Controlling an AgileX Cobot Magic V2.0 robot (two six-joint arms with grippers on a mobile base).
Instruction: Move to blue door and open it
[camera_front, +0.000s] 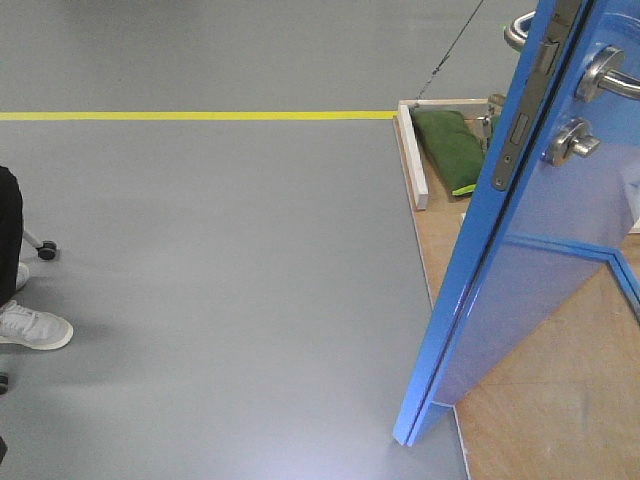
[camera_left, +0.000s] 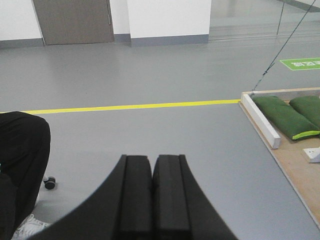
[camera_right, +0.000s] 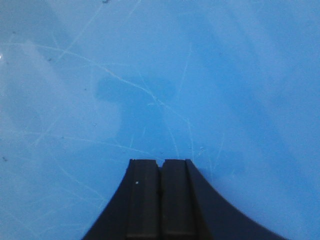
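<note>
The blue door (camera_front: 530, 290) stands swung ajar at the right of the front view, its edge toward me, with a silver lever handle (camera_front: 612, 74), a round thumb-turn (camera_front: 570, 143) and a metal latch plate (camera_front: 520, 125). In the right wrist view the scratched blue door panel (camera_right: 150, 85) fills the whole picture, close in front of my right gripper (camera_right: 161, 162), which is shut and empty. My left gripper (camera_left: 152, 159) is shut and empty too, pointing over grey floor away from the door.
A wooden base board (camera_front: 540, 400) lies under the door, with a white frame brace (camera_front: 411, 155) and green sandbags (camera_front: 448, 148) at its back. A yellow floor line (camera_front: 190, 115) crosses the grey floor. A person's leg and white shoe (camera_front: 30, 325) sit at the left, by a chair castor (camera_front: 46, 250).
</note>
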